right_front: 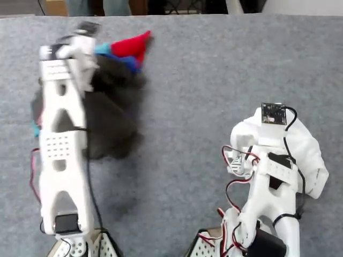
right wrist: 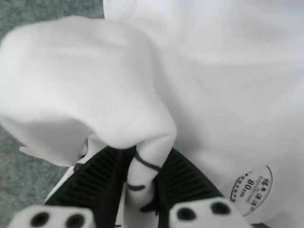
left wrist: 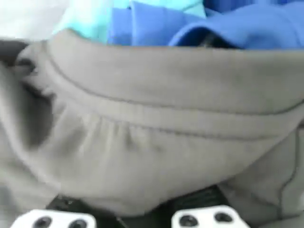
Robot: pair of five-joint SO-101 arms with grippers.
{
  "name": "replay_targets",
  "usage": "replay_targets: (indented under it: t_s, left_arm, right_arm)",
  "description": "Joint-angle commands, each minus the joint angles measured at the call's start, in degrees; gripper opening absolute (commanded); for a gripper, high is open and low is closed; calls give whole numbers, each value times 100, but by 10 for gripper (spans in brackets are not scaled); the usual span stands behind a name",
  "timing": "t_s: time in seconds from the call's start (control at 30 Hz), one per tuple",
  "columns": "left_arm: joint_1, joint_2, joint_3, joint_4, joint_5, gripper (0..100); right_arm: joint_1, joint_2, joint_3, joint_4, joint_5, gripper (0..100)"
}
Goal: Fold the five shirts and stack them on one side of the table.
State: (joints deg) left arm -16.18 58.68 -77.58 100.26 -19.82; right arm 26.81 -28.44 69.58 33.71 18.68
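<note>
My left arm stretches up the left side of the high view, and my left end effector (right_front: 80, 37) sits in the upper left of the frame, over the heap of shirts. A gray shirt (right_front: 110, 123) spreads beside and under that arm, from the heap down toward the middle left of the frame. In my left wrist view its seamed hem lies across the end effector and covers it, but I have hold of the cloth and am nearly closed. Past the gray shirt lie a blue shirt (left wrist: 247, 23) and a teal shirt (left wrist: 90, 19), touching each other. In the high view a red shirt (right_front: 131, 45) pokes out at the top of the heap, to the right of my left end effector.

My right arm is folded at the lower right of the high view. My right end effector (right wrist: 138, 164) is closed on a bunched fold of the white shirt (right wrist: 228, 85), pinched between its black jaws. The rest of that shirt lies rumpled on the gray counter (right_front: 203, 80) around the arm, well apart from the heap.
</note>
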Motion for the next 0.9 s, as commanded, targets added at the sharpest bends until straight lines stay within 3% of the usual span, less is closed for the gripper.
replay_targets:
  t_s: [0.0,0.3,0.57,0.67,0.77,0.87]
  left_arm:
    - [-963,-862,-224,62,-62,28]
    - [-2501,-1785,-215,62,-70,28]
    - [-2633,-2374,523,70,-44,34]
    - [-2369,-2716,1481,70,-9,163]
    - [-2273,-3068,2343,53,905,335]
    - [-2273,-3323,2712,53,1301,354]
  right_arm:
    - [-79,48,48,-70,53,42]
    - [-79,48,48,-70,53,42]
    - [-88,48,48,-70,53,42]
    - [-88,48,48,-70,53,42]
    - [-88,48,48,-79,53,42]
    - [-88,40,40,-79,53,42]
